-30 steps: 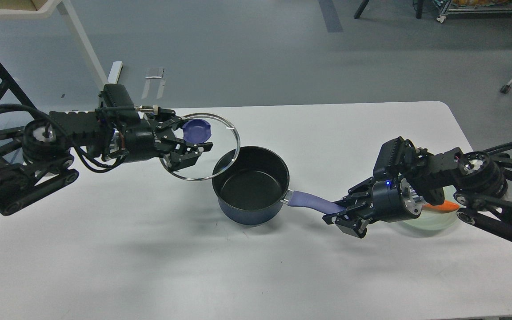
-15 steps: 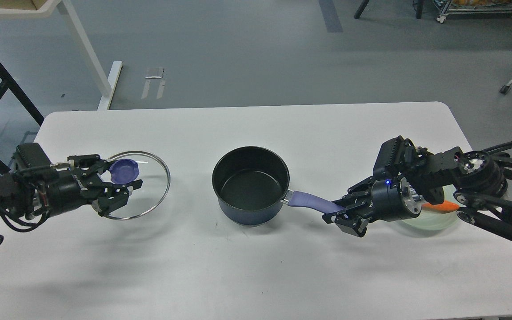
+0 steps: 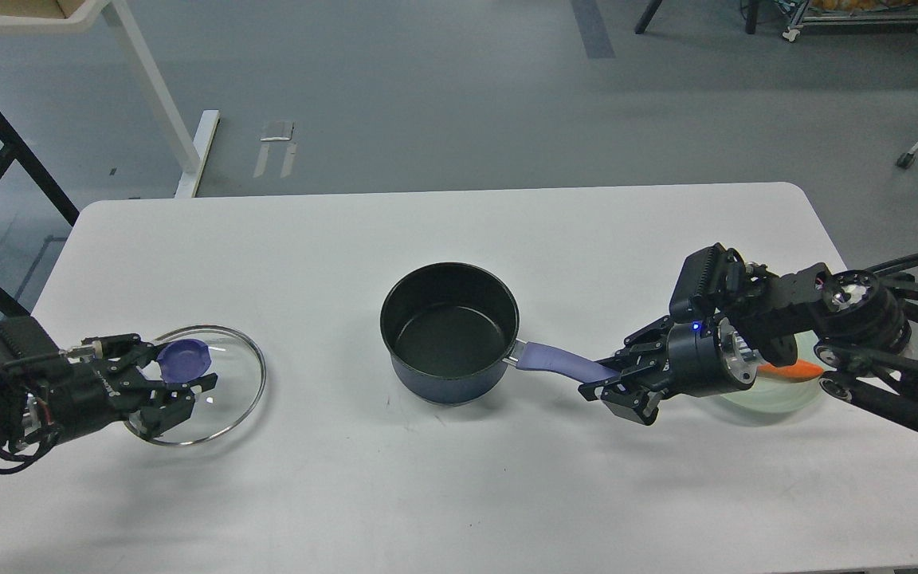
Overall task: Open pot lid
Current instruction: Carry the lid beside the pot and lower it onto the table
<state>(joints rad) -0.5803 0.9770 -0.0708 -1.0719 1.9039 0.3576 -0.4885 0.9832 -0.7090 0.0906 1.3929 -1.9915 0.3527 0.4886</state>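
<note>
The dark navy pot (image 3: 449, 335) stands open in the middle of the white table, its black inside empty. Its purple-blue handle (image 3: 555, 359) points right. My right gripper (image 3: 607, 375) is shut on the far end of that handle. The clear glass lid (image 3: 220, 391) is at the left of the table, low over the surface or resting on it; I cannot tell which. My left gripper (image 3: 175, 376) is shut on the lid's purple-blue knob (image 3: 185, 358).
A pale green glass plate (image 3: 778, 396) with a carrot (image 3: 798, 369) sits behind my right wrist, mostly hidden by it. The white table (image 3: 459, 494) has its front edge near the bottom of the view. A desk leg (image 3: 148, 88) stands on the floor beyond the far left corner.
My left gripper has carried the lid from beside the pot's rim leftward and down to the table's left side. The pot and my right gripper have stayed in place.
</note>
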